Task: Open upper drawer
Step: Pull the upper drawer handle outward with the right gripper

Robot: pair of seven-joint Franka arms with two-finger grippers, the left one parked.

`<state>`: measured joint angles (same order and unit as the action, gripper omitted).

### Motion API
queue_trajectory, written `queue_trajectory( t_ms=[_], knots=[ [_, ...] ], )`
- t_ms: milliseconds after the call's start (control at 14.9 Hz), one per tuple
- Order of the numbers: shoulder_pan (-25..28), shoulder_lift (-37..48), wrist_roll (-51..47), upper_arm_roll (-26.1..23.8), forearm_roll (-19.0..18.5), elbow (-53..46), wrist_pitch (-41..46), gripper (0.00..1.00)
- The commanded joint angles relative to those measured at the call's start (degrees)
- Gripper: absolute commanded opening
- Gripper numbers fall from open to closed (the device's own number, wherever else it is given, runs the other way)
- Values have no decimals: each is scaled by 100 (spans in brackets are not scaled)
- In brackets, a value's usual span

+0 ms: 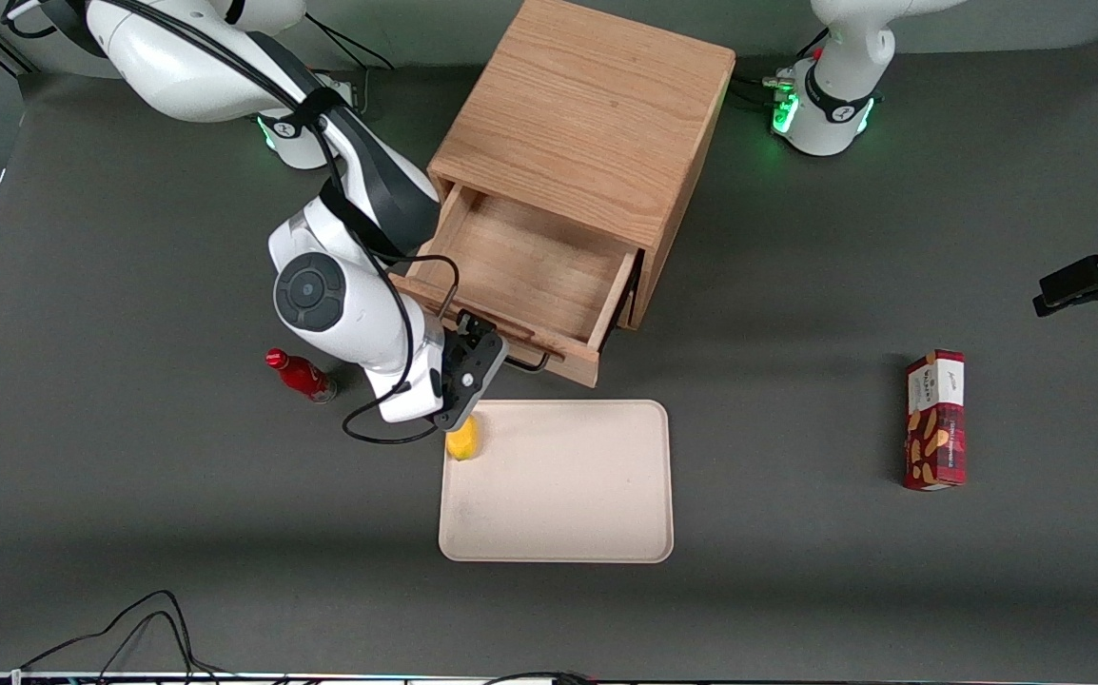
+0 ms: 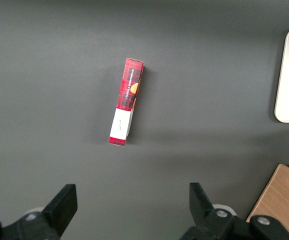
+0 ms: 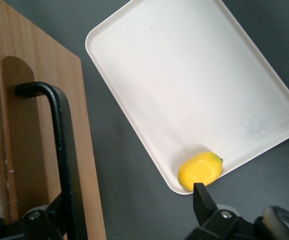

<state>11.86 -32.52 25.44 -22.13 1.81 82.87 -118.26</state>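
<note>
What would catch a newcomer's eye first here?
The upper drawer of the wooden cabinet stands pulled out and empty. The hand sits open at the drawer's black handle, above a corner of the cream tray where a lemon lies.

A yellow lemon (image 1: 462,440) sits in the cream rectangular plastic tray (image 1: 568,495) at its ten o'clock corner; a small red bottle (image 1: 301,376) and a red patterned carton (image 1: 935,420) lie on the dark grey tabletop (image 1: 130,495).

No readable text — the print on the red carton (image 1: 935,420) is illegible.
</note>
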Motion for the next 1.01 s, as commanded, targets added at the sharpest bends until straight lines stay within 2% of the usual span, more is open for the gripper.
queue_trajectory(
  t_ms=[0, 942],
  knots=[
    [-17, -211, 127, -2, -120, -394, 58, 100],
    [-9, -677, 250, 209, -216, -1132, 163, 100]
  ],
)
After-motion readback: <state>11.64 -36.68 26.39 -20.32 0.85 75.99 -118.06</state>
